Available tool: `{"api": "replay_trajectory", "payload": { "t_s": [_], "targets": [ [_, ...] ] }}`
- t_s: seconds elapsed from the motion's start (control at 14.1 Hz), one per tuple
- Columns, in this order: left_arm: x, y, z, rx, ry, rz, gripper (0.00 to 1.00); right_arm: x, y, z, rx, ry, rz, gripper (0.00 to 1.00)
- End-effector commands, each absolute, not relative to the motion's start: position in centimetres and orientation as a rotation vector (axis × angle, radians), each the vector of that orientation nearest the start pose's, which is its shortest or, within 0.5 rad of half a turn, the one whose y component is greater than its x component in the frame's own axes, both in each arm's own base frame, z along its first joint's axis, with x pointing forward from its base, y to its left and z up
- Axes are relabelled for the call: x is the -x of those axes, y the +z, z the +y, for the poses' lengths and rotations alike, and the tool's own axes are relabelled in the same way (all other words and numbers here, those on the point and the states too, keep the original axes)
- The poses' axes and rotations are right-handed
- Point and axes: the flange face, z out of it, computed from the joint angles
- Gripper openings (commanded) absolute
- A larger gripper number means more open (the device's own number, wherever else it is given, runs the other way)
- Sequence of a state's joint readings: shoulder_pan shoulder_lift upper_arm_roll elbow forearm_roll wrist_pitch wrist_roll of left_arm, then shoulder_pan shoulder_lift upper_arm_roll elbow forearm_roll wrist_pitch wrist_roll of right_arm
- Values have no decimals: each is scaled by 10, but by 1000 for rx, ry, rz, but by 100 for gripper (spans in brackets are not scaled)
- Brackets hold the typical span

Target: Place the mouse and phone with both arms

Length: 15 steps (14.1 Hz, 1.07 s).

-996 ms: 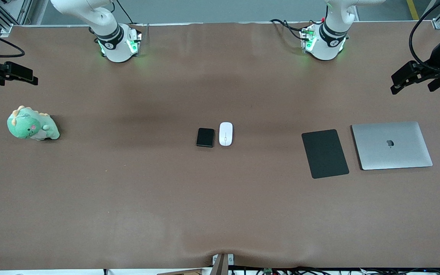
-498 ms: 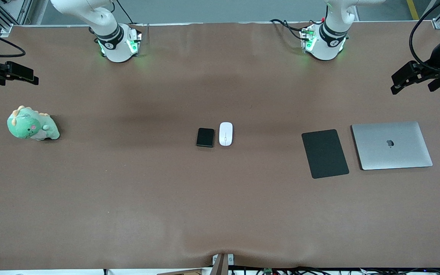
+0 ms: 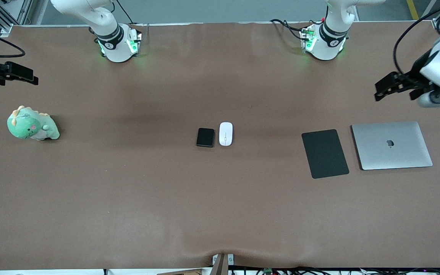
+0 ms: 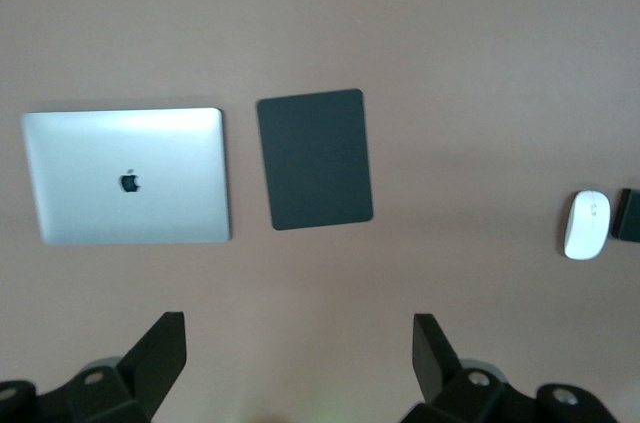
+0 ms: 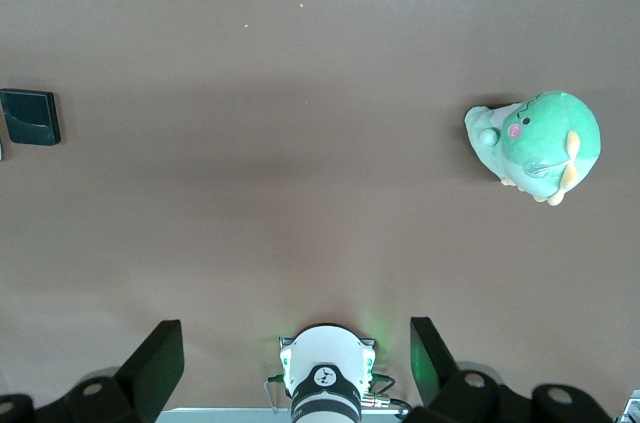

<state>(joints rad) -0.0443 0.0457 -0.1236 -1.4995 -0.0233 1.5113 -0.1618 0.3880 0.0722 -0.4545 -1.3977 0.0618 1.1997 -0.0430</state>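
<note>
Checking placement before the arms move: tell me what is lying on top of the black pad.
Nothing lies on the black pad: its whole top shows bare. The mouse and phone sit side by side mid-table. What lies under the pad is covered.

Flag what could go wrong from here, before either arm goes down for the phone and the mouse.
1. The phone and the mouse lie side by side with little gap, so an open finger coming down between them may nudge the neighbour.
2. Both arms must meet at mid-table; the left end effector and right end effector could crowd each other there.
3. The left end effector hangs near the laptop and black pad; a low sweep could clip them.
</note>
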Motion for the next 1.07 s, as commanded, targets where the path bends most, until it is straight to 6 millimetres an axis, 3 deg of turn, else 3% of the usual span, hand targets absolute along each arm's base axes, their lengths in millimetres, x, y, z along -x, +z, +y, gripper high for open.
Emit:
{"api": "replay_trajectory", "payload": {
  "t_s": [0.0, 0.43, 0.57, 0.78, 1.0],
  "targets": [
    [-571, 604, -139, 3191, 47, 93, 100, -530, 639, -18, 3074, 431, 29, 100],
    [-586, 521, -250, 3172, 71, 114, 100, -531, 637, -12, 3075, 443, 15, 100],
    [-581, 492, -296, 3165, 79, 119, 100, -531, 634, -14, 3073, 457, 20, 100],
    [-577, 435, -357, 3189, 75, 84, 100, -531, 635, -18, 3072, 454, 32, 100],
    [-572, 379, -404, 3207, 54, 52, 100, -531, 636, -18, 3070, 448, 33, 100]
  ]
}}
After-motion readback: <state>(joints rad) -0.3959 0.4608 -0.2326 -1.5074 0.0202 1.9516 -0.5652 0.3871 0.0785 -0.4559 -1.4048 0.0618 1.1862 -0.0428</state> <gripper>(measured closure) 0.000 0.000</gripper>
